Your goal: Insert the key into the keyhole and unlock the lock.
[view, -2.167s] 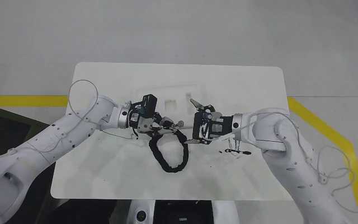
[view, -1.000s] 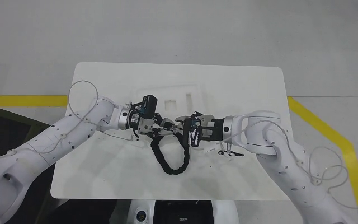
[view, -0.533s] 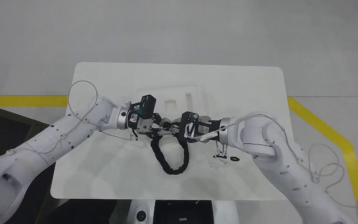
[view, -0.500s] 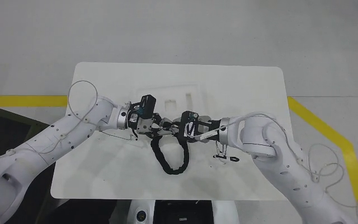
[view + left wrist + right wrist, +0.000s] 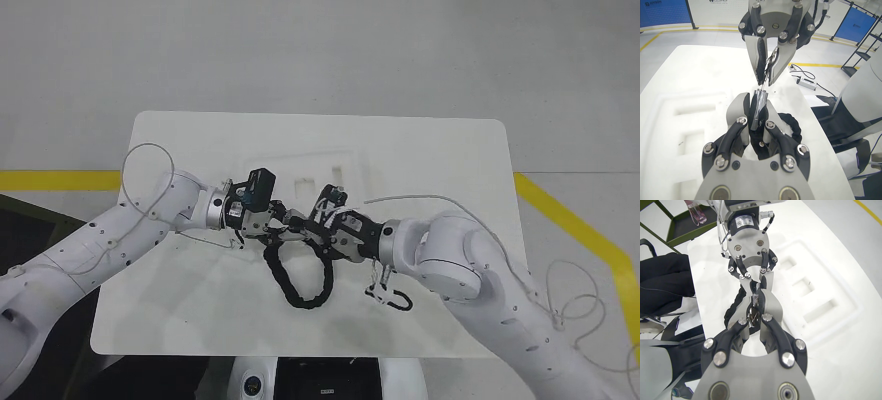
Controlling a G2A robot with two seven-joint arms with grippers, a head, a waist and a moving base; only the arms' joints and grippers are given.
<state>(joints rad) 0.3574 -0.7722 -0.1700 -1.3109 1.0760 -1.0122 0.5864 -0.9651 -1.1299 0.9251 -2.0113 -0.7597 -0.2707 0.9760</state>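
Left gripper is clamped narrowly on the lock, a shiny metal cylinder whose free end points away from the wrist. From the lock, a black cable loop droops onto the white table on the robot's side of both grippers. Facing it tip to tip, the right gripper pinches the key between its pads, and the thin blade reaches the cylinder's end face. How deep it sits cannot be told. Beyond the meeting grippers lies a white foam tray with rectangular recesses.
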